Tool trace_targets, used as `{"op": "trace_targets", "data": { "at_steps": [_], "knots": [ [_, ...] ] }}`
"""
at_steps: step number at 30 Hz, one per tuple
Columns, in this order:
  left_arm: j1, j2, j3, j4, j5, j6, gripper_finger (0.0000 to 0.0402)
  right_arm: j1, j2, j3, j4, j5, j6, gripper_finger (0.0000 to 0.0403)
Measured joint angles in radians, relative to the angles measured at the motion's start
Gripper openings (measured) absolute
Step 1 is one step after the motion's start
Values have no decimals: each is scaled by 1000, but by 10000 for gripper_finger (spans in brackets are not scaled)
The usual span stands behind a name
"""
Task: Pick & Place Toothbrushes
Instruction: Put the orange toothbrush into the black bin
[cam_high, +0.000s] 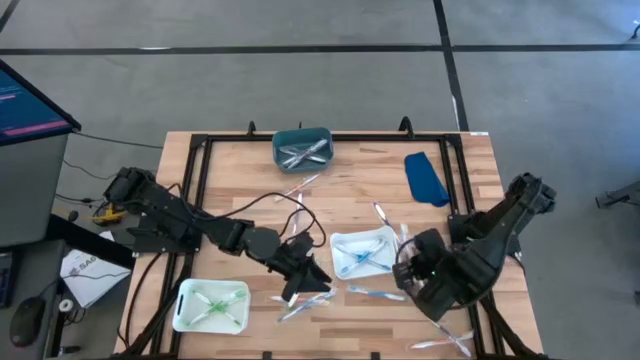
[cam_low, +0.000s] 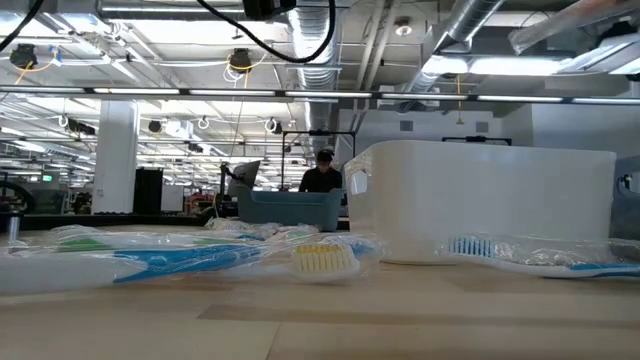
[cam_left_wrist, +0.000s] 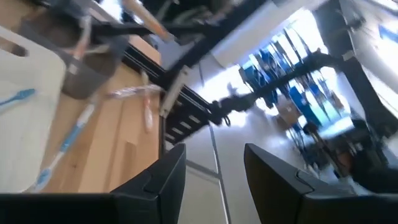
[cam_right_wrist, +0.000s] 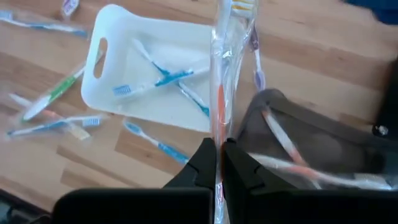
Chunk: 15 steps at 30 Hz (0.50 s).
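My right gripper (cam_right_wrist: 219, 152) is shut on a wrapped toothbrush with an orange handle (cam_right_wrist: 221, 74), above the table between the white tray (cam_right_wrist: 118, 37) of blue toothbrushes and a dark grey tray (cam_right_wrist: 323, 146) holding pink ones. In the high view it hangs at the white tray's right side (cam_high: 408, 264). My left gripper (cam_left_wrist: 214, 180) stands open with nothing between its fingers, near the table's middle (cam_high: 300, 272). Loose toothbrushes (cam_high: 305, 305) lie flat on the wood. A second white tray (cam_high: 182, 300) holds green ones. My right gripper pinches the wrapped toothbrush's orange handle (cam_right_wrist: 219, 127) between its two fingers, through the clear wrapper. The fingers come from above, slanting down. The brush runs on past the fingertips, its bristle head (cam_right_wrist: 241, 6) at the far end, lifted clear of the table.
A teal tray (cam_high: 302, 148) with toothbrushes stands at the far edge, a blue cloth (cam_high: 425, 178) at the far right. More wrapped brushes lie by the near edge (cam_high: 440, 345) and close to the low camera (cam_low: 200, 258). A person (cam_low: 322, 172) is in the room behind.
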Motion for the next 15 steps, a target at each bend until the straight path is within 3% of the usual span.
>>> {"op": "trace_targets", "data": {
  "at_steps": [6, 15],
  "knots": [
    [-12, -10, 0, 0, 113, 61, 158, -7, -29, -75, -1, -84, -100, 1],
    [-19, -11, 0, 0, 116, 61, 145, 107, -214, -292, 14, -115, -163, 0]
  ]
}}
